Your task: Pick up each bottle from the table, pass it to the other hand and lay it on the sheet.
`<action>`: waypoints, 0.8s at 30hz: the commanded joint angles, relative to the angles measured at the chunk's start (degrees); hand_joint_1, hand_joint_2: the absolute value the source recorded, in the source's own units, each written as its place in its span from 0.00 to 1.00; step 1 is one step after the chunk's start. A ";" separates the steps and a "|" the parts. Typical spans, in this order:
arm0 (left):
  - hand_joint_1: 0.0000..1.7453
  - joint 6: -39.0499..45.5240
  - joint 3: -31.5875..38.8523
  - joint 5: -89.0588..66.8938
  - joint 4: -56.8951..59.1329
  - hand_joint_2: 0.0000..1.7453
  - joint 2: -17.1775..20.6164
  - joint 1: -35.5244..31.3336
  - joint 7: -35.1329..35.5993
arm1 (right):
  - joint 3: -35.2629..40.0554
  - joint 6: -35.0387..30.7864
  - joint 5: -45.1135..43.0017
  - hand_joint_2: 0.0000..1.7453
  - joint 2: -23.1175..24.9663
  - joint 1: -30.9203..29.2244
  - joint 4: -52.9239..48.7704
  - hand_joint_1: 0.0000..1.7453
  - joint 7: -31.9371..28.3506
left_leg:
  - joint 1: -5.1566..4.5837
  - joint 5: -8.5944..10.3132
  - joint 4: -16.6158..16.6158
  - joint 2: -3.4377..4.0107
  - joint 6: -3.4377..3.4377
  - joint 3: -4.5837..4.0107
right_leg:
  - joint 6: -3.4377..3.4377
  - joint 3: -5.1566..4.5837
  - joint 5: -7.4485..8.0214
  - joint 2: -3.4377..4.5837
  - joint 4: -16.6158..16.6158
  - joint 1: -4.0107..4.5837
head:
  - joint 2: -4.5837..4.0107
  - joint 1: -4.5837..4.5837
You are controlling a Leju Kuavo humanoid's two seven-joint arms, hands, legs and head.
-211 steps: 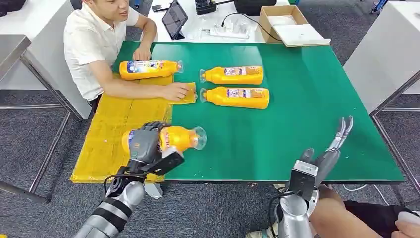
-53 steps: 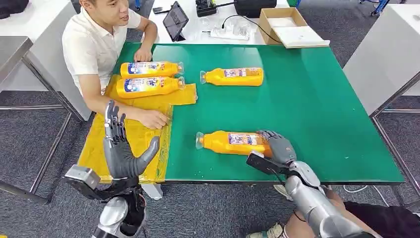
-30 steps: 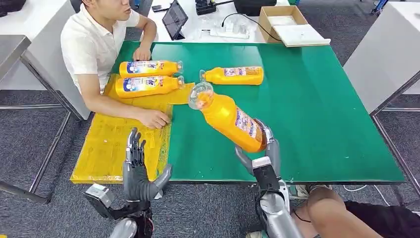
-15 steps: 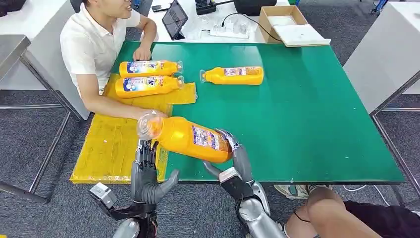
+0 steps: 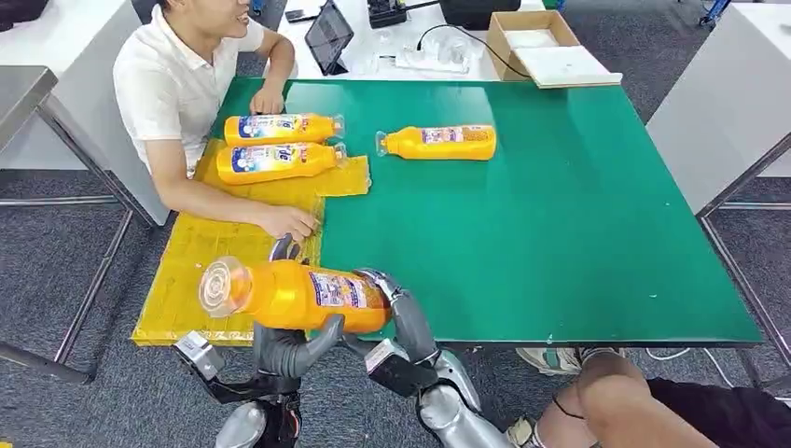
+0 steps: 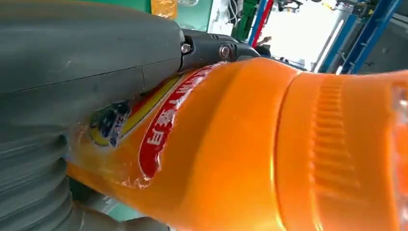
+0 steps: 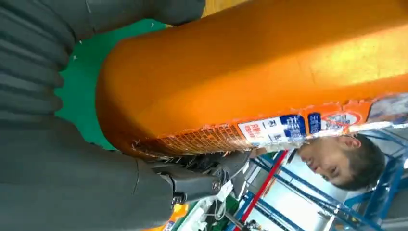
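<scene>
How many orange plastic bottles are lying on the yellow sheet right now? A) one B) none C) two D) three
C: two orange plastic bottles lie side by side on the yellow sheet, a third orange bottle lies on the green table, and another orange bottle is held up between the robot's hands.

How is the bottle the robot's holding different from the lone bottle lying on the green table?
The held bottle is off the table, between the right hand and left hand; the lone bottle lies untouched on the green table. The held bottle's cap faces the camera; the lone bottle shows its side. Both are orange, labelled, clear-capped.
</scene>
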 commanded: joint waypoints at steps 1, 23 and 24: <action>0.00 -1.61 -2.40 0.02 4.99 1.00 1.28 -3.54 0.13 | 5.32 1.40 0.00 1.00 0.23 -4.79 8.62 1.00 -0.20 | 0.06 -0.09 -0.06 0.07 -0.10 0.31 | -0.12 0.31 -0.08 -0.02 -0.06 0.07 | 0.00 0.02; 1.00 -17.48 -2.21 6.20 11.78 1.00 2.71 -5.80 3.18 | 6.82 8.39 -3.95 1.00 0.63 -4.81 9.59 0.00 -1.29 | 0.02 -0.07 -0.08 0.02 -0.11 0.29 | -0.12 0.28 -0.09 -0.06 -0.06 0.04 | 0.00 0.02; 1.00 -18.59 -2.04 6.15 12.16 1.00 2.86 -6.03 2.87 | 6.99 10.05 -4.60 0.00 0.61 -4.92 9.56 0.00 -1.23 | 0.03 -0.06 -0.06 0.02 -0.09 0.23 | -0.10 0.22 -0.06 -0.04 -0.05 0.05 | 0.00 0.00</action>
